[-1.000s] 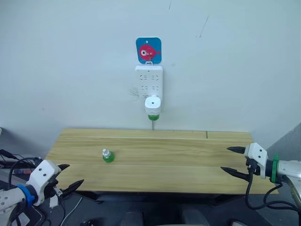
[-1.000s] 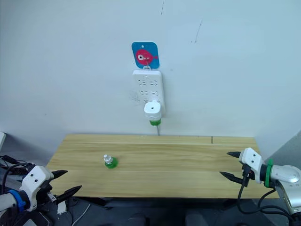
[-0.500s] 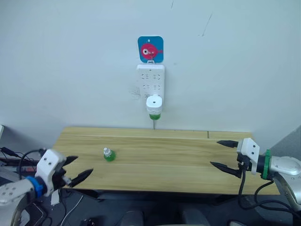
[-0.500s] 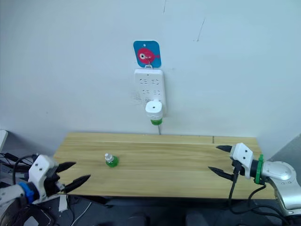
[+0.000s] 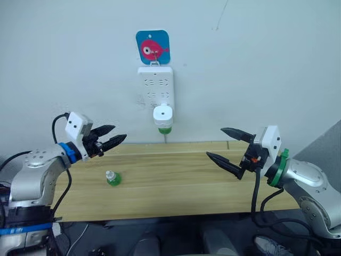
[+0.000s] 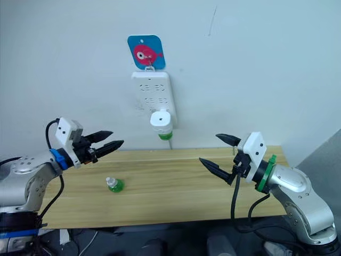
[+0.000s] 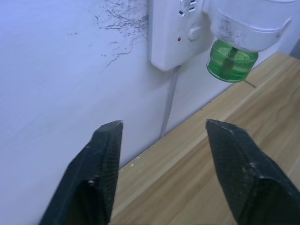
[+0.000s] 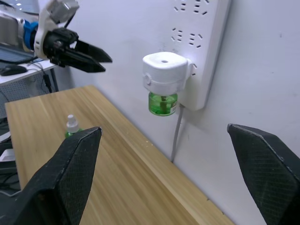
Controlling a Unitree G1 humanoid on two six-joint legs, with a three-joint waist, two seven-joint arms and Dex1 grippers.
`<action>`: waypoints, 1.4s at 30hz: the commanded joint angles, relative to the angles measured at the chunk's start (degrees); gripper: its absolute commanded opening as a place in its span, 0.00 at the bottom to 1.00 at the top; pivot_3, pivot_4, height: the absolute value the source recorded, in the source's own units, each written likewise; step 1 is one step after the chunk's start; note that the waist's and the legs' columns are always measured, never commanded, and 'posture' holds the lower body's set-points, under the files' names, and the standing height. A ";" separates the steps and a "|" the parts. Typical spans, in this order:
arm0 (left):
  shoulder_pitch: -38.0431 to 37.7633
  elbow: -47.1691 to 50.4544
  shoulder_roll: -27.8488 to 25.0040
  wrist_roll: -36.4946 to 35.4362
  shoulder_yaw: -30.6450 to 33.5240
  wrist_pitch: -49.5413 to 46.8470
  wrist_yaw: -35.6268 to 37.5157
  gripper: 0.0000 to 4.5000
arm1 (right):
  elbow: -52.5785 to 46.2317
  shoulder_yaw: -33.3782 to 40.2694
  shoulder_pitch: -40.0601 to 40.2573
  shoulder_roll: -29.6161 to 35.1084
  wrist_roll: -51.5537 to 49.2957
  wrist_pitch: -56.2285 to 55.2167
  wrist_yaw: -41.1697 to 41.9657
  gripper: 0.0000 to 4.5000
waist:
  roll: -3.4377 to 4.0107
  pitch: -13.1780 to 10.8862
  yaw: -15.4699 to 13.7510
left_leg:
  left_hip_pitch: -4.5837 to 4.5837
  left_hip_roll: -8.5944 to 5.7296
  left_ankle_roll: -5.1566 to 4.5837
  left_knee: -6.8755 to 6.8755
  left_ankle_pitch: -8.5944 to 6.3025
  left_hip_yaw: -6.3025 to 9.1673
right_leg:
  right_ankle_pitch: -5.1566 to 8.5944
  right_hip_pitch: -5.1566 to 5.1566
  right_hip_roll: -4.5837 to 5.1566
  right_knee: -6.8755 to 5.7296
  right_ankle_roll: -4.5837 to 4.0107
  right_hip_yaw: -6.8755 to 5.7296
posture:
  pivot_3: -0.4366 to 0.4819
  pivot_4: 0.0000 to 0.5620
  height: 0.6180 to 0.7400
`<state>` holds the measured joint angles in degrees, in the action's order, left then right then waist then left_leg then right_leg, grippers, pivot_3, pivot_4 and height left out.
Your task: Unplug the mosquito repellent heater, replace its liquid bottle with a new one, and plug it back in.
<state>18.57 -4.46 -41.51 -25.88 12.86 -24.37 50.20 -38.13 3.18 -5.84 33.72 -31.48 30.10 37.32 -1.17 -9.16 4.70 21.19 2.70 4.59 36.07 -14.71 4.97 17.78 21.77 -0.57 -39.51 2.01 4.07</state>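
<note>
The white mosquito repellent heater [image 5: 163,114] is plugged into the bottom of a white power strip [image 5: 155,85] on the wall, with a green liquid bottle [image 5: 164,129] screwed in under it. A second small green bottle [image 5: 112,178] with a white cap stands on the left part of the wooden table [image 5: 176,186]. My left gripper [image 5: 120,132] is open in the air, left of the heater and above that bottle. To the right of the heater, over the table, my right gripper [image 5: 214,142] is open and points at the wall. The right wrist view faces the heater [image 8: 164,72].
A blue card with a pink fish [image 5: 153,47] hangs above the power strip, whose cable [image 7: 168,105] drops behind the table's back edge. A seam [image 5: 228,145] crosses the tabletop at the right rear. A desk with a computer mouse [image 8: 11,70] stands to the left.
Both arms have risen higher above the tabletop and closer to the wall. The camera has shifted too. The heater and bottles have not moved.
</note>
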 commanded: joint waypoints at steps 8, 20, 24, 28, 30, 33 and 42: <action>11.00 -7.27 3.55 2.77 -3.05 5.96 0.59 0.67 | -4.85 0.46 -3.26 -0.48 -3.35 3.63 -3.68 1.00 | -0.07 -0.57 0.48 | 0.40 0.00 0.00 0.04 0.01 0.03 | -0.02 0.41 -0.01 -0.09 0.02 -0.02 | 0.31 0.32 0.88; 21.64 -21.35 7.63 6.16 -5.87 12.82 3.54 0.67 | -6.95 0.27 -5.95 -0.81 -5.64 6.81 -6.59 1.00 | -0.11 -1.52 1.11 | 0.58 -0.02 0.01 0.13 0.01 0.12 | -0.02 0.52 -0.01 -0.16 0.02 -0.09 | 0.27 0.33 0.88; 24.37 -24.74 8.29 6.78 -6.64 13.79 5.78 0.67 | -7.63 0.01 -5.92 -1.03 -6.07 7.20 -7.60 1.00 | -0.09 -1.59 1.45 | 0.59 -0.02 0.01 0.13 0.01 0.16 | -0.02 0.52 -0.01 -0.17 0.02 -0.13 | 0.26 0.33 0.88; 26.60 -27.29 9.02 7.40 -7.00 14.77 7.65 0.67 | -8.24 -0.15 -5.85 -1.11 -6.60 7.65 -8.43 1.00 | -0.06 -1.66 1.41 | 0.68 -0.06 0.01 0.27 0.02 0.36 | -0.02 0.50 -0.01 -0.25 0.03 -0.28 | 0.25 0.33 0.88; 27.25 -28.12 9.07 7.73 -7.50 15.16 9.22 0.67 | -8.35 -0.14 -5.89 -1.10 -6.73 7.78 -8.63 1.00 | -0.07 -1.69 1.41 | 0.74 -0.08 0.01 0.40 0.02 0.45 | -0.03 0.50 0.00 -0.30 0.03 -0.34 | 0.25 0.33 0.88; 28.34 -28.57 9.37 7.91 -8.09 15.21 10.94 0.67 | -8.49 -0.14 -5.88 -1.02 -6.85 7.84 -8.92 1.00 | -0.08 -1.80 1.73 | 0.80 -0.10 0.01 0.56 0.01 0.48 | -0.03 0.49 0.00 -0.36 0.04 -0.35 | 0.25 0.33 0.88; 30.27 -28.71 9.73 8.13 -8.63 15.26 13.56 0.67 | -8.72 -0.47 -5.94 -1.08 -7.54 8.23 -9.49 1.00 | -0.10 -2.17 2.52 | 0.81 -0.08 0.01 0.58 0.01 0.53 | -0.03 0.50 -0.03 -0.40 0.05 -0.37 | 0.24 0.34 0.88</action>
<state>47.28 -34.49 -31.59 -17.46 4.33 -9.60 62.33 -44.65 2.65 -11.18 32.78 -37.87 38.60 28.17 -1.26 -11.33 7.22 22.00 2.62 4.59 36.65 -14.70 5.50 17.74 22.28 -0.60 -39.91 2.06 3.71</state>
